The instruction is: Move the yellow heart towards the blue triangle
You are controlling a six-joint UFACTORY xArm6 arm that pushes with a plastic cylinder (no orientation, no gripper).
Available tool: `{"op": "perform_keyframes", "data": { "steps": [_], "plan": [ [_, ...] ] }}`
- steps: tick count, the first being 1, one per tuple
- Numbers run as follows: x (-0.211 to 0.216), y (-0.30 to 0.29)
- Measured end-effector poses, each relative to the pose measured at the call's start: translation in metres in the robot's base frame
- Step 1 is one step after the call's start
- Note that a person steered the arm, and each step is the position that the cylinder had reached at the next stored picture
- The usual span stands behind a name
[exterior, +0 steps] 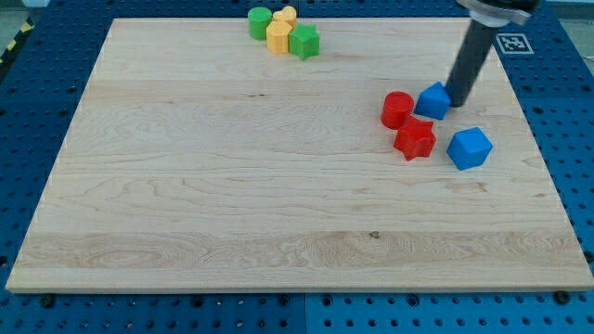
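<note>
The yellow heart lies at the view's top, at the back of a tight cluster, partly hidden by a yellow hexagon block. The blue triangle sits at the view's right, touching a red round block. My tip stands on the board right against the blue triangle's right side, far to the right of the yellow heart. The dark rod rises up to the view's top right.
A green round block and a green block flank the yellow hexagon in the cluster. A red star-like block and a blue hexagon-like block lie below the blue triangle. The wooden board rests on a blue pegboard.
</note>
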State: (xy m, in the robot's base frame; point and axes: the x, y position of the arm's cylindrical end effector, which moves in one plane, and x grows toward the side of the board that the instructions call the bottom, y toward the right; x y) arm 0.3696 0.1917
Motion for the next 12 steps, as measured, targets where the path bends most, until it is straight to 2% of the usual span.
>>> {"op": "perform_keyframes", "data": {
  "steps": [2, 3, 4, 5, 6, 7, 8, 9, 10, 11, 12],
  "plan": [
    [-0.022, -0.036],
    [-0.063, -0.043],
    [-0.052, -0.107],
    [-0.019, -0.193],
    [-0.051, -0.309],
    [-0.14, -0.344],
    [-0.178, -0.337],
    [-0.177, -0.32],
    [-0.177, -0.207],
    [-0.155, -0.101],
    [-0.116, -0.036]
  ]
}}
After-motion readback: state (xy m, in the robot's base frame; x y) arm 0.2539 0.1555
